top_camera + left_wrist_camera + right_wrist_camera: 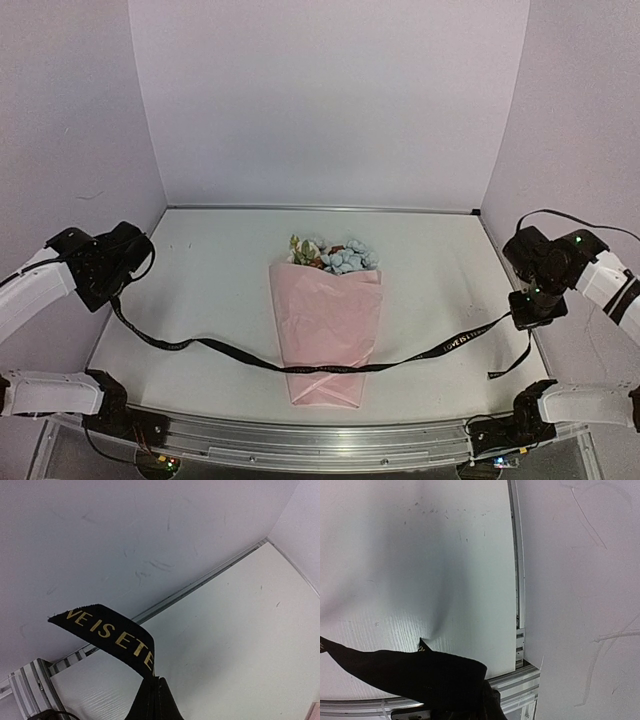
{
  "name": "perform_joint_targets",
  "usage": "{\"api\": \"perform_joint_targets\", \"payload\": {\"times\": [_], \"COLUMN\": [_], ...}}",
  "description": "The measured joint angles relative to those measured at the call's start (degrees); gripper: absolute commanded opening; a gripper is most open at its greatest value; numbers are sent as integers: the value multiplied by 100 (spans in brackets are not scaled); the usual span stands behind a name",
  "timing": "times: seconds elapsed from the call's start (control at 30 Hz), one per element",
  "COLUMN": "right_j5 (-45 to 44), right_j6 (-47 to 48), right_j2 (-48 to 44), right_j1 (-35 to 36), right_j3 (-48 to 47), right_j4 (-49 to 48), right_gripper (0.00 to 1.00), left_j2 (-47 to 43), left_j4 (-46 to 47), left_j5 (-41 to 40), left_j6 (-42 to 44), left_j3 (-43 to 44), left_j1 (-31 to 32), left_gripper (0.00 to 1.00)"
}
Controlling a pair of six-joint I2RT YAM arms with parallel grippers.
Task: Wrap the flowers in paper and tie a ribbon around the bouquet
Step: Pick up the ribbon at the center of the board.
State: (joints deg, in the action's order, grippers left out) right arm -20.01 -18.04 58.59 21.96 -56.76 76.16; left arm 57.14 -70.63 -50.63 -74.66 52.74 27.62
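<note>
The bouquet lies mid-table, its pale pink paper (325, 320) folded as a cone around the stems. The flowers (337, 256) stick out at the far end. The black ribbon (240, 356) with gold lettering runs slack across the lower part of the cone, from one side of the table to the other. My left gripper (113, 298) is shut on the ribbon's left end at the table's left edge. In the left wrist view the ribbon (107, 634) curls out of the closed fingertips (156, 681). My right gripper (517, 318) is shut on the ribbon (410, 672) near its right end. A short tail (512, 364) hangs below it.
White walls enclose the table on the left, back and right. A metal rail (320, 440) runs along the near edge between the arm bases. The left wall's base rail (200, 582) and the table's right edge rail (517, 580) are close to the grippers.
</note>
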Motion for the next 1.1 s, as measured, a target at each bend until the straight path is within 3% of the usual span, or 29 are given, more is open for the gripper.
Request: {"api": "perform_joint_targets", "payload": {"times": [0.23, 0.53, 0.87, 0.93, 1.07, 1.1], "right_j5": [6, 5, 62, 139, 474, 628], "right_j6": [-24, -44, -1, 4, 9, 17], "right_j2": [366, 1169, 1455, 1495, 1515, 1510], "right_j1": [-732, -1554, -2150, -2220, -2305, -2316], "right_j3": [180, -56, -383, -439, -465, -464], "right_j4": [57, 35, 44, 38, 43, 43], "right_gripper": [0, 0, 26, 33, 44, 46], "left_j2": [82, 217, 222, 230, 230, 226], "left_j4": [1224, 2061, 2317, 2331, 2372, 2368], "left_j5": [1117, 1773, 1921, 1923, 1977, 2029], "left_j6": [703, 1341, 1641, 1641, 1610, 1602], "left_j3": [-938, -1299, -1428, -1432, -1473, -1474], "left_j1": [-1188, -1965, -2461, -2500, -2522, -2524], "left_gripper": [0, 0, 2, 13, 72, 83]}}
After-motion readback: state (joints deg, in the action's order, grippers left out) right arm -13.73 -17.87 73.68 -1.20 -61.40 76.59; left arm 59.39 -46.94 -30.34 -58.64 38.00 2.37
